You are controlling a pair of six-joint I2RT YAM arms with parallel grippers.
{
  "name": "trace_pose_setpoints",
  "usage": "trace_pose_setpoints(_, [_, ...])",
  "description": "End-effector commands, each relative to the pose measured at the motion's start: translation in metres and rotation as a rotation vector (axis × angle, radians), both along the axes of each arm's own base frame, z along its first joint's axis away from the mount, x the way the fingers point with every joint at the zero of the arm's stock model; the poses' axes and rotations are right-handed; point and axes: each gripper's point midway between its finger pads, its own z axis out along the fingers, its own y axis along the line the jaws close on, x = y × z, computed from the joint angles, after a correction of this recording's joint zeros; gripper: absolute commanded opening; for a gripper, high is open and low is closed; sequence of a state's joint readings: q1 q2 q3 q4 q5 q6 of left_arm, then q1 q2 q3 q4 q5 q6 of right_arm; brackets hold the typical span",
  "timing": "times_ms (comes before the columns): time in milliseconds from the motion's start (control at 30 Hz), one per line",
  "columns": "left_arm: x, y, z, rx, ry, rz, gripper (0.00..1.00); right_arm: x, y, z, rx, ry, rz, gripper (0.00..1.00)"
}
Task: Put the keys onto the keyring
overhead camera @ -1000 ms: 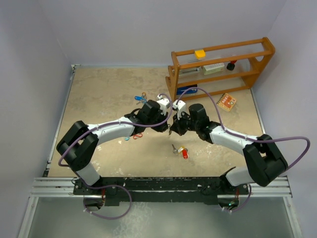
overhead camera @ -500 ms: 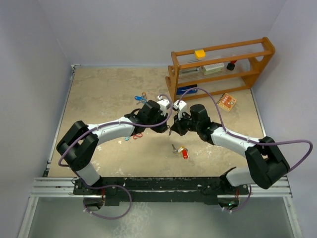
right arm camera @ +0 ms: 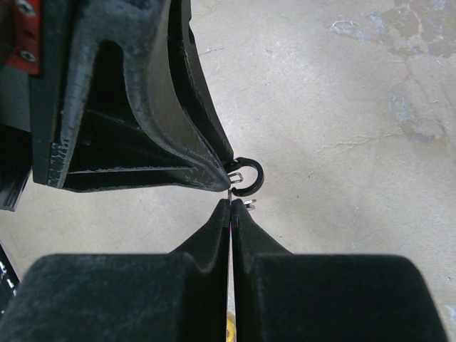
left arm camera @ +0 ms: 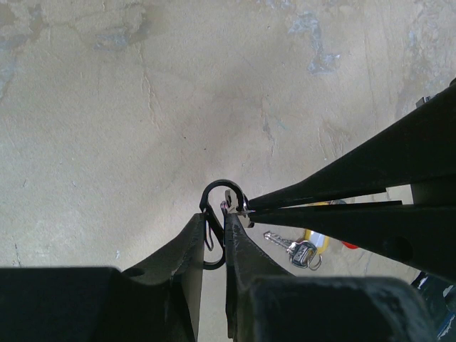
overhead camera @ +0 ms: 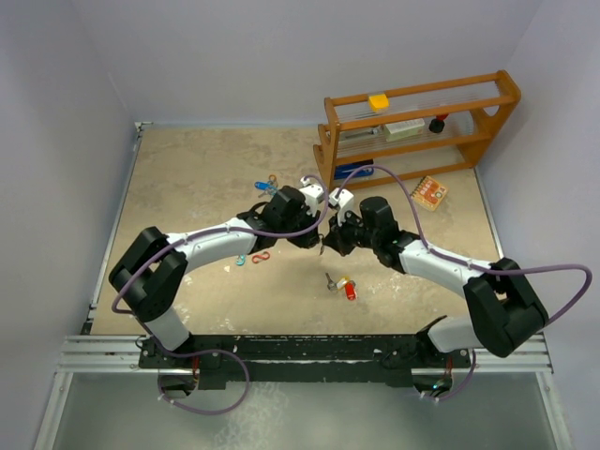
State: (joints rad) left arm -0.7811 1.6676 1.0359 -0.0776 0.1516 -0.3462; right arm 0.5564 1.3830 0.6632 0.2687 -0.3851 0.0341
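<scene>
My left tool (left arm camera: 215,219) is clamped on the black keyring (left arm camera: 218,182). My right tool (right arm camera: 231,205), pressed together, meets the keyring, seemingly pinching a silver key (right arm camera: 248,204). Other keys (left arm camera: 293,249) lie on the surface (left arm camera: 142,107) near the keyring.

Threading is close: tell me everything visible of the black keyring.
The keyring is a thin black S-shaped double hook, material unclear, with a silvery wire part at its opening. The left pincer clamps its lower part, and the curved top pokes past its tips. The shut right pincer meets its side, with a small silver piece there.
</scene>
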Motion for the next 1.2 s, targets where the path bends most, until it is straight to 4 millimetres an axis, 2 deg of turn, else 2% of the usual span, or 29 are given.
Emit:
trace_pose_setpoints(0, [0.005, -0.019, 0.021, -0.063, -0.040, -0.050, 0.00, 0.009, 0.008, 0.020, 0.046, -0.068, 0.012, 0.00])
trace_pose_setpoints(133, [0.005, -0.019, 0.022, -0.066, -0.040, -0.053, 0.00, 0.011, 0.007, 0.020, 0.039, -0.072, 0.001, 0.00])
trace_pose_setpoints(667, [-0.005, -0.015, 0.004, -0.035, 0.002, -0.066, 0.00, 0.012, 0.002, 0.020, 0.032, -0.083, -0.021, 0.00])
trace_pose_setpoints(1167, [-0.005, -0.012, 0.014, -0.040, -0.025, -0.062, 0.00, 0.012, 0.000, 0.014, 0.015, -0.068, -0.031, 0.00])
